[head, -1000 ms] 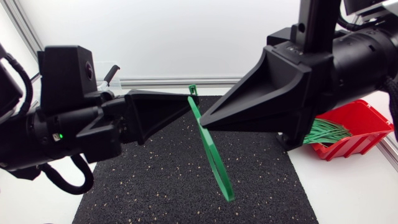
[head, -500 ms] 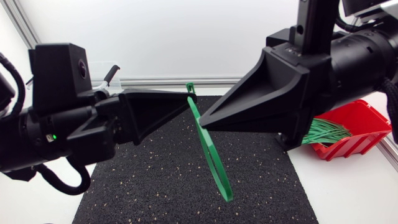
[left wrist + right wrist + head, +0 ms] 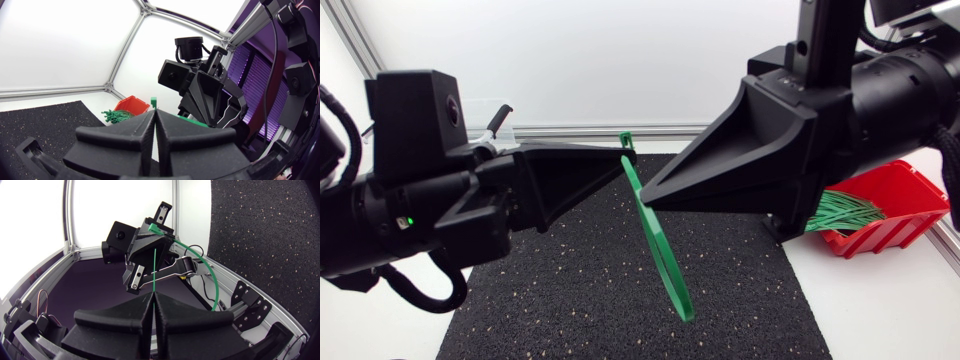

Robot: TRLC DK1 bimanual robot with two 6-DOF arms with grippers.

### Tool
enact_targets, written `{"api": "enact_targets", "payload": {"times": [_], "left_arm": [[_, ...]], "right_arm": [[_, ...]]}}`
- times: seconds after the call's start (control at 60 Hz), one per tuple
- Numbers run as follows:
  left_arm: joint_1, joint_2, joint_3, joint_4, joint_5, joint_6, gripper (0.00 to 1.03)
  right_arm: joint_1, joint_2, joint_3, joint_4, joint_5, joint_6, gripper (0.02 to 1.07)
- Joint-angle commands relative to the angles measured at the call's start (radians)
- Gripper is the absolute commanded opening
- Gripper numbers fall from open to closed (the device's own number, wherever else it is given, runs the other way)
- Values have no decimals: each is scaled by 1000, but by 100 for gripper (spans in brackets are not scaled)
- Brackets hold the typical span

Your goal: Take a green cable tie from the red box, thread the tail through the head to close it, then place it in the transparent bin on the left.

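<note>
A green cable tie (image 3: 660,245) hangs bent in a long loop above the black mat (image 3: 580,290). My left gripper (image 3: 623,160) is shut on its head end, and the square head (image 3: 154,102) pokes out just past the fingertips. My right gripper (image 3: 645,195) comes in from the right, close below the left one, and is shut on the thin tail (image 3: 155,270). That tail runs from its tips towards the head. The red box (image 3: 890,205) at the right holds several more green ties (image 3: 845,212). I can make out the transparent bin behind my left arm.
The mat covers the table's middle, with white tabletop (image 3: 890,310) to its right. An aluminium rail (image 3: 590,131) runs along the far edge. The red box (image 3: 134,104) lies beyond the mat's corner in the left wrist view.
My left arm has shifted slightly to the left, and the tie's head and loop moved a little with it. The right arm holds still.
</note>
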Motion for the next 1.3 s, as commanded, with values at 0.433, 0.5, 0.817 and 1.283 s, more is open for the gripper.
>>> {"api": "enact_targets", "payload": {"times": [0.433, 0.5, 0.817, 1.283], "left_arm": [[-19, 13, -12, -2, -11, 13, 4], [-19, 8, -15, -2, -12, 15, 4], [-19, -15, -21, -12, -15, 15, 4], [-28, -41, -32, -18, -15, 16, 4]], "right_arm": [[3, -12, -6, 10, 6, 26, 8], [3, -12, -6, 10, 6, 26, 8], [3, -7, -7, 21, 13, 28, 8], [-14, -2, -14, 35, 16, 29, 8]]}}
